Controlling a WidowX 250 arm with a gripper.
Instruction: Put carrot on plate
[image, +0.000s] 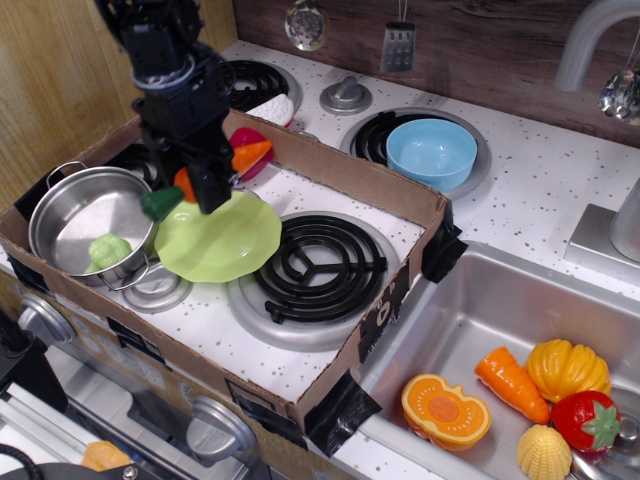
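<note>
The long orange carrot with its dark green stem end is held crosswise in my gripper, which is shut on its middle. The carrot hangs just above the far left rim of the light-green plate, with the stem end out over the plate's left edge toward the pot. The plate lies inside the cardboard tray between the steel pot and the black coil burner. The black arm hides the carrot's middle.
A steel pot with a green piece in it stands left of the plate. A coil burner lies to the right. The cardboard tray wall runs behind. A light-blue bowl sits at the back. The sink holds toy vegetables, among them a stubby carrot piece.
</note>
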